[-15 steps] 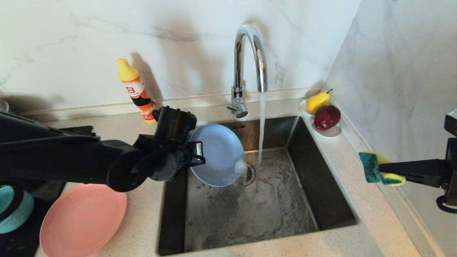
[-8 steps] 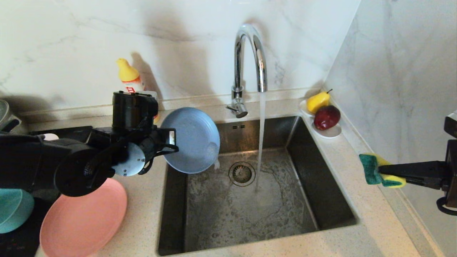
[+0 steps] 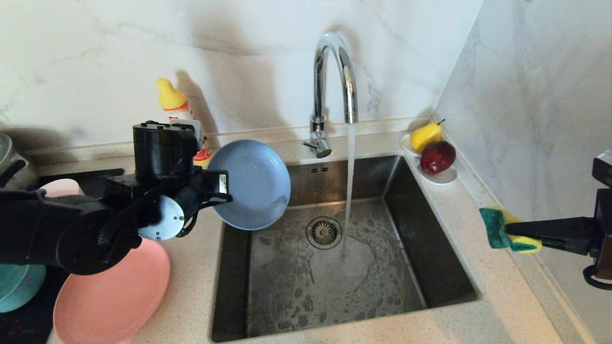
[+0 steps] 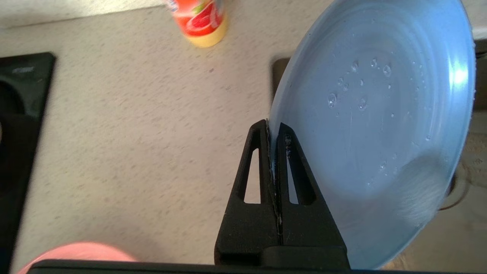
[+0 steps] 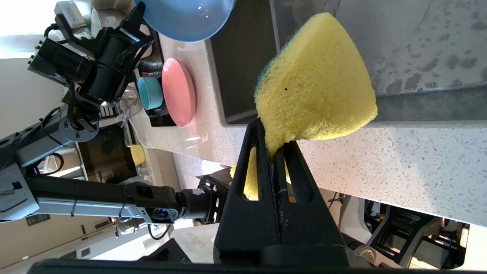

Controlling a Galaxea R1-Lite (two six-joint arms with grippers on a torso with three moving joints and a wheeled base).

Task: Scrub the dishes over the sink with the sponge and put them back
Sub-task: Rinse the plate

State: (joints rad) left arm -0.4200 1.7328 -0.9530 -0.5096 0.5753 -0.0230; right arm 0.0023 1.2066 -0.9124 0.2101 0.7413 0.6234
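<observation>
Item: blue-grey plate (image 3: 251, 184), wet, held on edge over the sink's (image 3: 334, 267) left rim. We see the left gripper (image 4: 274, 131) pinched tight on a thin slice of its rim.

Item: sponge (image 3: 504, 228), clamped at one corner in the right gripper (image 5: 274, 146), hanging over the counter (image 3: 478, 267) right of the basin.

Item: salmon-pink plate (image 3: 111, 298) and teal bowl (image 3: 19, 286), on the counter at left.

Risks, as we judge them:
- Droplets on the plate and a narrow rim grip; it could slip or swing while carried.
- The plate may clip the soap bottle (image 3: 178, 112) just behind it, or land on the salmon-pink plate.
- The tap (image 3: 334, 81) runs; splash possible.

Obscured: the left arm covers most of the counter at left. We cannot confirm the pale pink bowl; only a pink sliver shows there. The teal bowl is cut off at the frame edge.
</observation>
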